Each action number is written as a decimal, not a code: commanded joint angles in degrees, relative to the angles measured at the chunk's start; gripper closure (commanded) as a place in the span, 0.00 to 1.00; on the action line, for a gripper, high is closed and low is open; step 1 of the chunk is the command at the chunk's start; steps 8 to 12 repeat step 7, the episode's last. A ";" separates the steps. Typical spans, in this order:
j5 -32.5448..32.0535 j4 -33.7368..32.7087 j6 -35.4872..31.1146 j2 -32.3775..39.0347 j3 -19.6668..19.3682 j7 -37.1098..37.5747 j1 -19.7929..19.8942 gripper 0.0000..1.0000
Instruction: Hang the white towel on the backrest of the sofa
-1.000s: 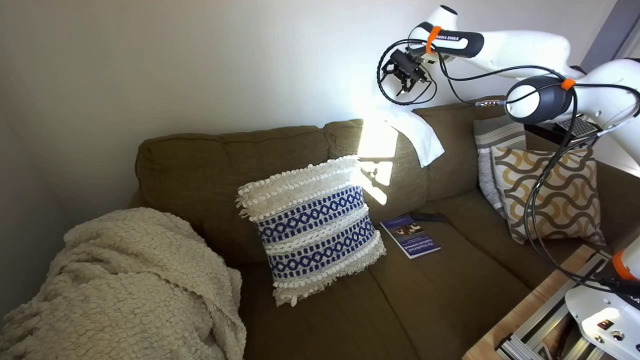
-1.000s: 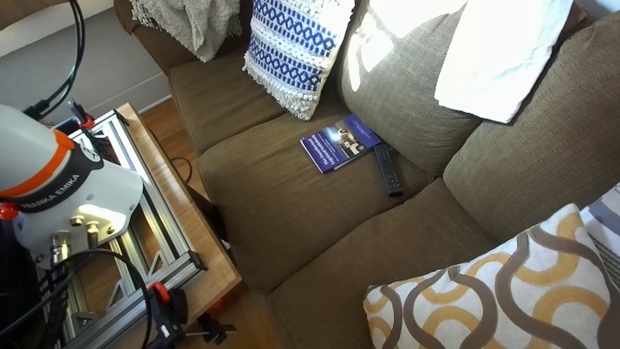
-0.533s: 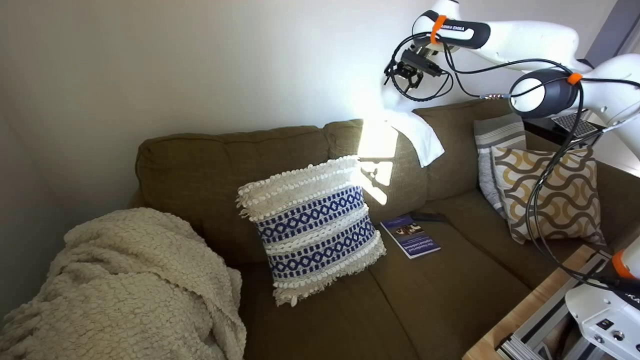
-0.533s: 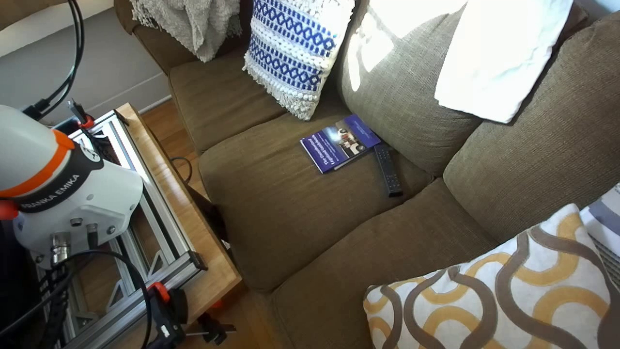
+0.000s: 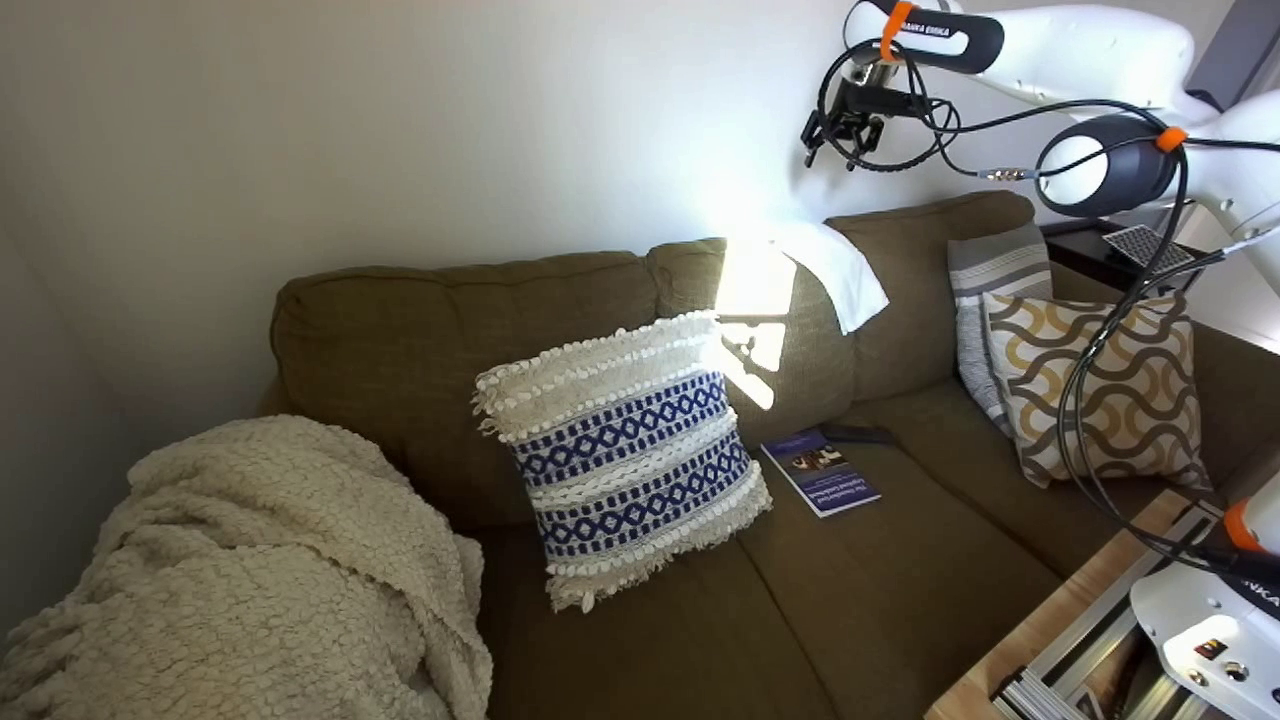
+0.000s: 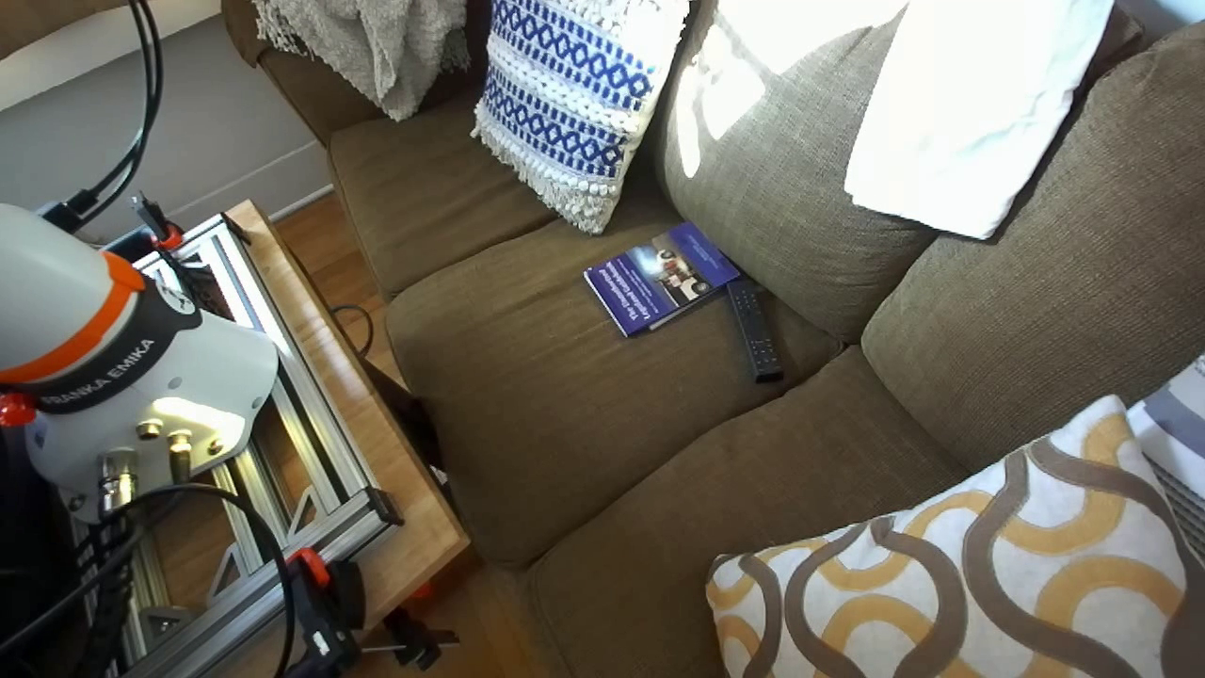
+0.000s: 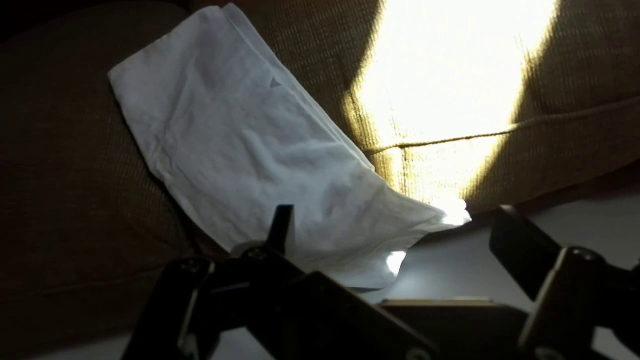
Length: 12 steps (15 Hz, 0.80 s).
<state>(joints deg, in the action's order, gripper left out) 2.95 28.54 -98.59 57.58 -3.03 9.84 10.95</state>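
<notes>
The white towel (image 5: 835, 270) lies draped over the rounded top edge of the olive-brown sofa backrest (image 5: 560, 300). Its front part hangs down over the backrest, as an exterior view (image 6: 979, 113) shows. In the wrist view the towel (image 7: 240, 135) lies over the backrest (image 7: 320, 45), and its far end reaches past the top edge beside the wall. My gripper (image 5: 830, 163) is above the towel, apart from it. In the wrist view the gripper's fingers (image 7: 395, 210) are wide apart with nothing held between them.
A white-and-navy fringed pillow (image 5: 630, 460), a blue book (image 5: 820, 472) and a black remote (image 6: 753, 330) are on the sofa. Patterned pillows (image 5: 1100, 390) sit at one end, a cream blanket (image 5: 270, 570) at the other. The wall (image 5: 450, 130) stands close behind the backrest.
My gripper has moved up and to the right in an exterior view, away from the towel, and has tilted to point more downward. The towel has not moved.
</notes>
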 commanded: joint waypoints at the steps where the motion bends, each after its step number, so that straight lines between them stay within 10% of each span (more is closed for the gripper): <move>1: -2.30 0.86 1.82 -1.78 -1.20 -5.75 0.06 0.00; 12: -1.10 0.00 0.42 -0.84 -0.67 -3.26 -0.22 0.00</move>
